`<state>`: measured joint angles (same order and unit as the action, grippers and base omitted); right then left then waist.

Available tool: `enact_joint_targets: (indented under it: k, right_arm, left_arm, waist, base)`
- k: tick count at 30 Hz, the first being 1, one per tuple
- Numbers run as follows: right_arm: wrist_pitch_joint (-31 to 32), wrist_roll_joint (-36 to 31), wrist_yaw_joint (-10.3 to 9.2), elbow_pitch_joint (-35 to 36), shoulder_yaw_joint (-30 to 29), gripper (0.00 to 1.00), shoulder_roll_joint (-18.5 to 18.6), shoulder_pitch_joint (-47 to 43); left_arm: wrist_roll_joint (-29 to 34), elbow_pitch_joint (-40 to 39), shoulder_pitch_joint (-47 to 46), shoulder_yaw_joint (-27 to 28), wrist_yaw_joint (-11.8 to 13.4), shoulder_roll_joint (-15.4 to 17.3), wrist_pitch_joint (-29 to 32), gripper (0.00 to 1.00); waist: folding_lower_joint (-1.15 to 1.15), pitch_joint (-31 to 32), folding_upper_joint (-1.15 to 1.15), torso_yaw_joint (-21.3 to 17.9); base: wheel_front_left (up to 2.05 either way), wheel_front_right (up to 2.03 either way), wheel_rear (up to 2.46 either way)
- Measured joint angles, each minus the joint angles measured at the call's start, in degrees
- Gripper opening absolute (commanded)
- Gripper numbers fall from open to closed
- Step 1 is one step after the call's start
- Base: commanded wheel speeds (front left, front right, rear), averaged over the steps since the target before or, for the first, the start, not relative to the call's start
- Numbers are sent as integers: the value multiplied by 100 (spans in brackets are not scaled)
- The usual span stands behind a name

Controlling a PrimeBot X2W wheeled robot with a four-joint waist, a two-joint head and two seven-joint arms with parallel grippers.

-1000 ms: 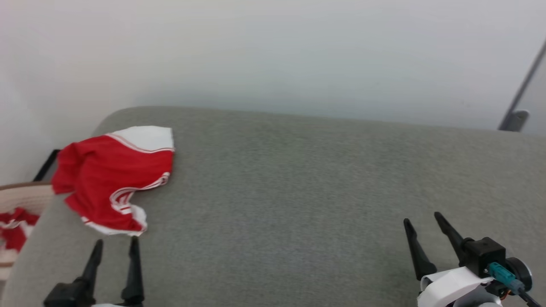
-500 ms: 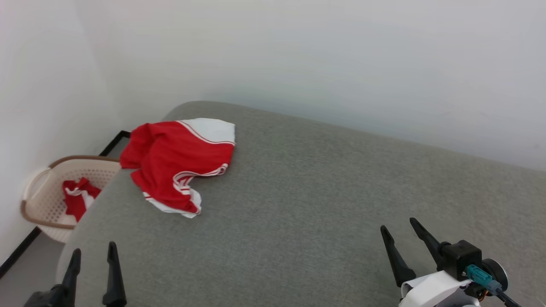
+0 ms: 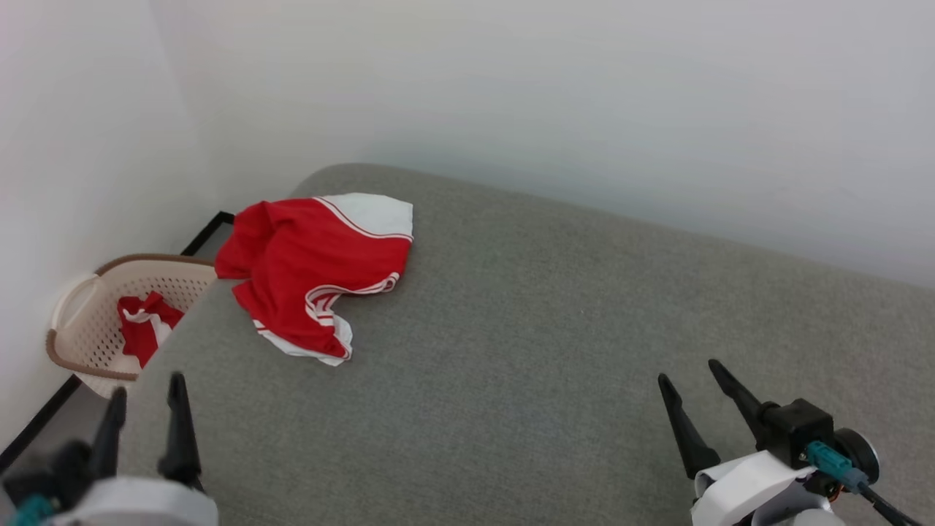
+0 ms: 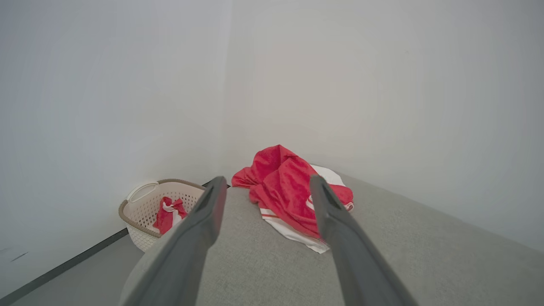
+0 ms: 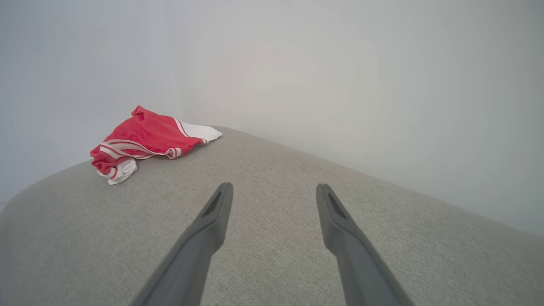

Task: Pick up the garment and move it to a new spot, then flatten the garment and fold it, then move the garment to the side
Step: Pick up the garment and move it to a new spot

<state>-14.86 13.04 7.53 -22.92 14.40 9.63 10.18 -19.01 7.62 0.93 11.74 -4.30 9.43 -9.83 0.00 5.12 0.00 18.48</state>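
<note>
Fabric of the garment [image 3: 310,274] is lying bunched and wrinkled on the far left corner of the grey upholstered surface [image 3: 511,343], with one white sleeve end showing at its far side and another white edge curling at its near side; thin white stripes are running across the red between them. Its left part is drooping slightly over the surface's rounded left edge. In the left wrist view the garment [image 4: 284,187] is sitting straight ahead, and in the right wrist view it [image 5: 142,136] is resting far off to the left. The left end effector [image 3: 146,391] is hovering at the near left corner, fingers spread apart and holding nothing, short of the garment and not touching it. The right end effector [image 3: 688,371] is hovering at the near right, well apart from the garment, its fingers likewise spread and gripping nothing. Beyond the surface's left edge, a cream perforated basket [image 3: 73,299] with a brown rim is standing on the floor [image 4: 76,276], and another red and white cloth [image 3: 146,329] is lying inside it. Pale walls [image 3: 511,88] are closing in the corner behind.
</note>
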Motion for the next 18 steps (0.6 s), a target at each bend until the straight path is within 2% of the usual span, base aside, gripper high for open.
enact_joint_targets:
  k: [4,9,18]
  right_arm:
    - [76,-11,0,125,8,100,113,127]
    - [234,-97,0,423,-18,100,254,376]
    - [456,-224,0,968,-87,100,481,818]
  left_arm:
    - [-302,60,-488,41,-82,214,334,100]
    - [-463,260,-1179,-21,-175,664,835,100]
    - [-1169,1187,-2737,-23,-253,1405,1894,100]
  waist:
    - [0,-186,0,-87]
    - [0,-551,0,-225]
    - [0,-1424,0,-562]
  base:
    - [0,0,0]
    - [0,0,0]
    - [0,0,0]
